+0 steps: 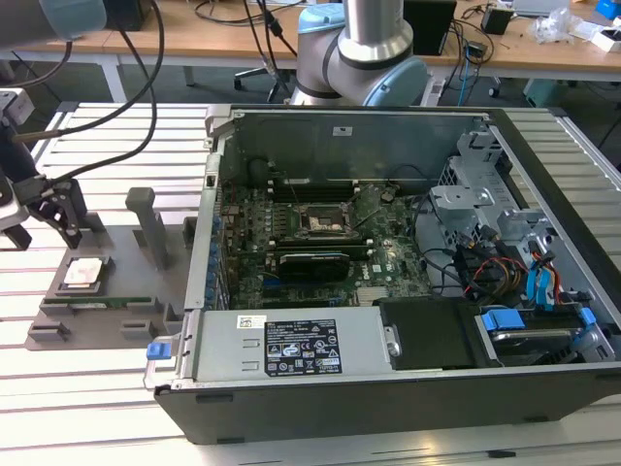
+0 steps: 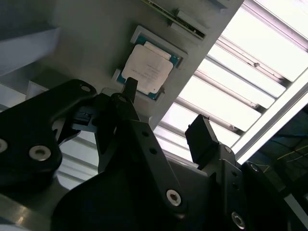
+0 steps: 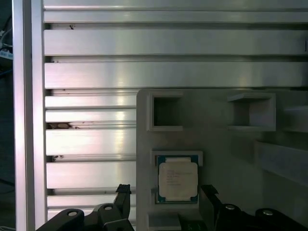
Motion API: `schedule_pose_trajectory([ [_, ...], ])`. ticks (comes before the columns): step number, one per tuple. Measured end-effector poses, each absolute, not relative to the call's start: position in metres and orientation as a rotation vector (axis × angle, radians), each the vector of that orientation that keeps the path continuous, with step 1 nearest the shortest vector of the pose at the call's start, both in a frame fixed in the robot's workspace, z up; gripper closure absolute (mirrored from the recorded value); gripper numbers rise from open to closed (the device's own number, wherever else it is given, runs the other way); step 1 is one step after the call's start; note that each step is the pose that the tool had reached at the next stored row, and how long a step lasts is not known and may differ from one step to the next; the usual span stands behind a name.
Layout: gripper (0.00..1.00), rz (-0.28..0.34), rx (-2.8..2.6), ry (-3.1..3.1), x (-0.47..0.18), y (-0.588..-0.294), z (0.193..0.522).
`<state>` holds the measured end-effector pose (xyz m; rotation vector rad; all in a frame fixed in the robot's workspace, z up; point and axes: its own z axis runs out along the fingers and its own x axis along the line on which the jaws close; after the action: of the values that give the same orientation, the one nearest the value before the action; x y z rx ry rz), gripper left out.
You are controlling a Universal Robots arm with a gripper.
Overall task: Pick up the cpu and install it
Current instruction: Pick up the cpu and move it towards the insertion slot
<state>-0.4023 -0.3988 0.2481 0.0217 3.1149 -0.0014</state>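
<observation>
The flat, silver-topped square cpu [image 1: 81,275] is seated in a matte grey tray [image 1: 121,260] at the exterior view's left; the black hand [image 1: 44,223] is spread apart above it.

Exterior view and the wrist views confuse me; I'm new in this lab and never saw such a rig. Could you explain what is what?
The exterior view looks from off the machine: a robot arm stands behind an open computer case on a slatted metal table. Both wrist views come from cameras riding on the arm, looking past its claw. The claw is open and holds nothing; it hovers over a grey holder at the exterior view's left. In the holder lies the cpu, a small silver square chip, untouched. The case's socket looks empty.
</observation>
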Motion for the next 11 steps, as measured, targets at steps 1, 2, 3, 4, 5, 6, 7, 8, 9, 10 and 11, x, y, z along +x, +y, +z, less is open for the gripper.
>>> schedule_pose_trajectory([
  [1, 0.32, -0.001, 0.022, 3.115, -0.4023, -0.3988, 0.2476],
  [2, 0.32, -0.001, 0.022, 3.115, -0.4023, -0.3988, 0.2467],
  [3, 0.32, -0.001, 0.022, 3.115, -0.4023, -0.3988, 0.2459],
  [4, 0.32, -0.001, 0.022, 3.115, -0.4023, -0.3988, 0.2451],
  [5, 0.32, -0.001, 0.022, 3.115, -0.4023, -0.3988, 0.2445],
  [6, 0.32, -0.001, 0.022, 3.115, -0.4023, -0.3988, 0.2439],
  [7, 0.32, -0.001, 0.022, 3.115, -0.4023, -0.3988, 0.2434],
  [8, 0.32, -0.001, 0.022, 3.115, -0.4023, -0.3988, 0.2429],
  [9, 0.32, -0.001, 0.022, 3.115, -0.4023, -0.3988, 0.2419],
  [10, 0.32, -0.001, 0.022, 3.115, -0.4023, -0.3988, 0.2414],
  [11, 0.32, -0.001, 0.022, 3.115, -0.4023, -0.3988, 0.2409],
])
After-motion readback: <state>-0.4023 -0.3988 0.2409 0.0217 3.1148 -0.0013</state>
